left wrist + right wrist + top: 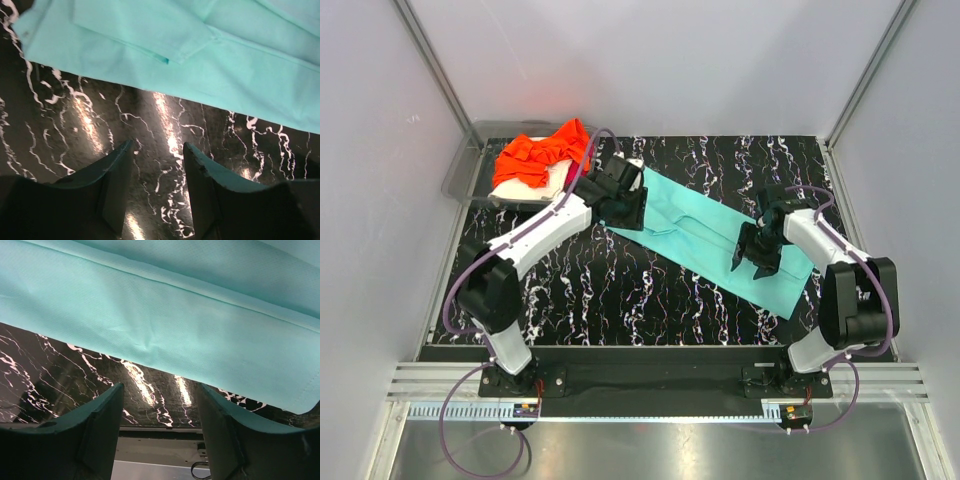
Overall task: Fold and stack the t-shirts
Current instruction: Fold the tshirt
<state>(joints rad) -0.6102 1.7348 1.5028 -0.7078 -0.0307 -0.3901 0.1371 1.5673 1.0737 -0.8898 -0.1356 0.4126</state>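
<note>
Gaping empty, left pincer (625, 214) and right pincer (749, 261) hang by the teal t-shirt (705, 236).

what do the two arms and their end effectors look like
Left arm and right arm: white links, black joints and bases, a purple cable looping beside each. Left end effector and right end effector: black, with two broad, dark wedge-shaped fingers.

Left gripper (157, 145), right gripper (160, 387): jaws apart

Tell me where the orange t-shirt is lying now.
In the top view, the orange t-shirt lies crumpled at the far left, over the grey tray, just left of the left gripper.
</note>
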